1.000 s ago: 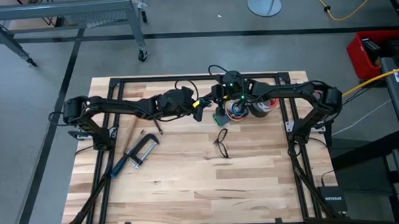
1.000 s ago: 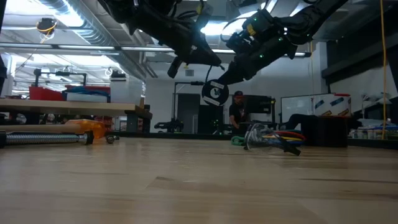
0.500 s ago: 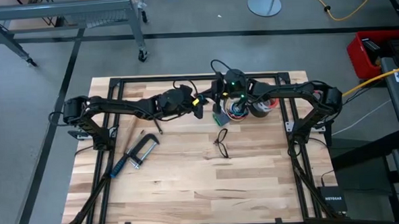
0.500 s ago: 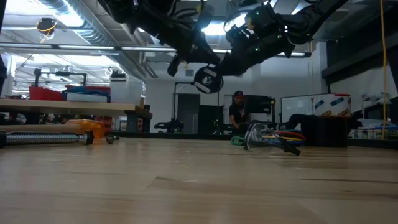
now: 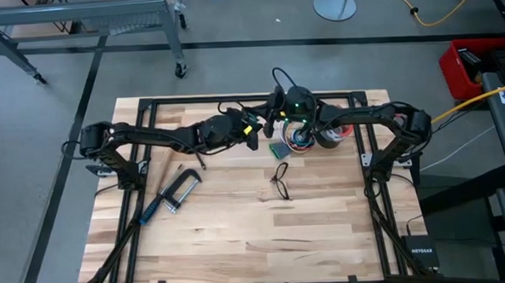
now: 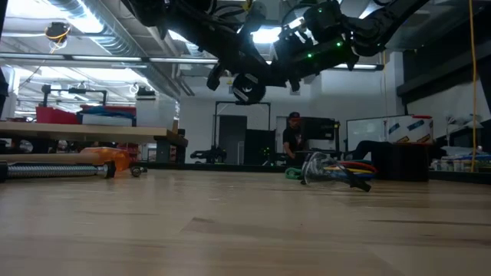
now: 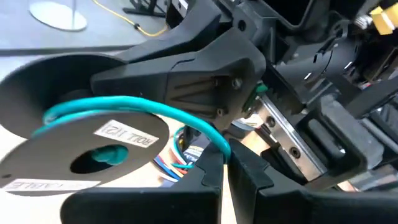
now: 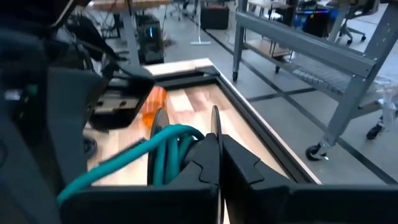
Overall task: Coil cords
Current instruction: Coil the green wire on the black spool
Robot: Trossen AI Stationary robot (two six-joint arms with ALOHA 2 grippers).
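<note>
The cord shows as a teal wire (image 7: 155, 112) wound on a small black spool (image 6: 247, 88) with a white label. The spool hangs well above the table near its far middle. My right gripper (image 8: 216, 142) comes in from the table's right and is shut on the spool. My left gripper (image 7: 225, 158) comes from the left and meets it there, shut on a free run of the teal cord. In the high view both grippers (image 5: 254, 133) (image 5: 274, 123) stand tip to tip and hide the spool. My left gripper pinches the teal cord (image 7: 219, 140) between its two fingertips, some way off the spool's rim. The fingers reach nearly level from the table's left and lie across the cord. The cord arcs from there over the spool's face. My right gripper pinches the thin edge of one spool flange (image 8: 214, 124) between its two fingers, coming nearly level from the table's right. The teal coils (image 8: 174, 146) lie just beside the fingers. The spool is lifted clear of the table and tilted.
A bundle of multicoloured wires (image 5: 299, 139) and a dark roll (image 5: 329, 138) lie under the right arm. Black spectacle-shaped wire loops (image 5: 280, 179) lie at mid-table and a metal clamp (image 5: 174, 196) at the left. A person (image 6: 292, 134) stands in the room beyond.
My right gripper has risen a little and rolled about its own line, carrying the spool up and toward the left gripper. The spool has turned from facing the low camera to a tilted pose. My left gripper has kept its place, shut on the cord.
</note>
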